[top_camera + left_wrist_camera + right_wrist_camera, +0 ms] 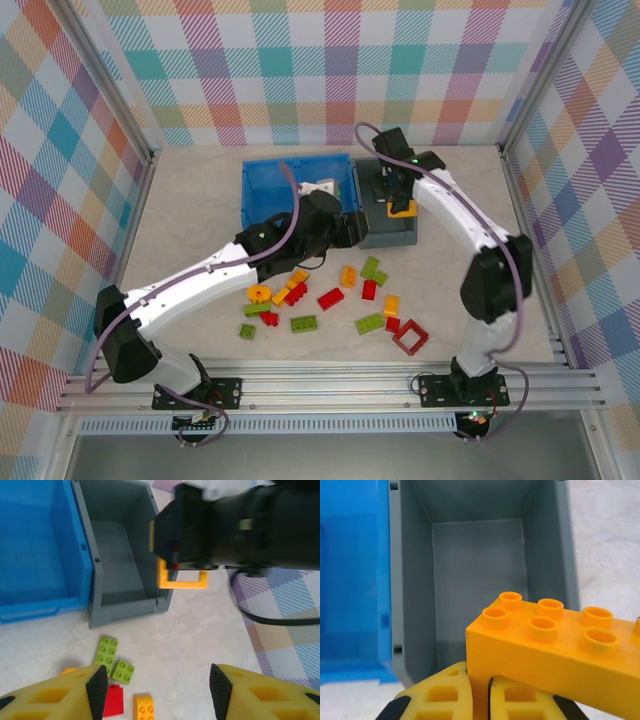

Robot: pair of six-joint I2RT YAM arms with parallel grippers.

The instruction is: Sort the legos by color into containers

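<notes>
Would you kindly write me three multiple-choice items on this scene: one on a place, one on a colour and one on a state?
1. The yellow frame is
A. in the blue bin
B. held over the grey bin
C. flat among green bricks

2. The other frame, lying on the table, is
A. green
B. red
C. blue

3. The left end effector is
A. open and empty
B. shut on a red brick
C. shut on a yellow brick

Answers: 1 B, the right end effector grips it above the bin's bare floor; 2 B, it shows red in the top view; 3 A, its fingers stand apart with nothing between them.
</notes>
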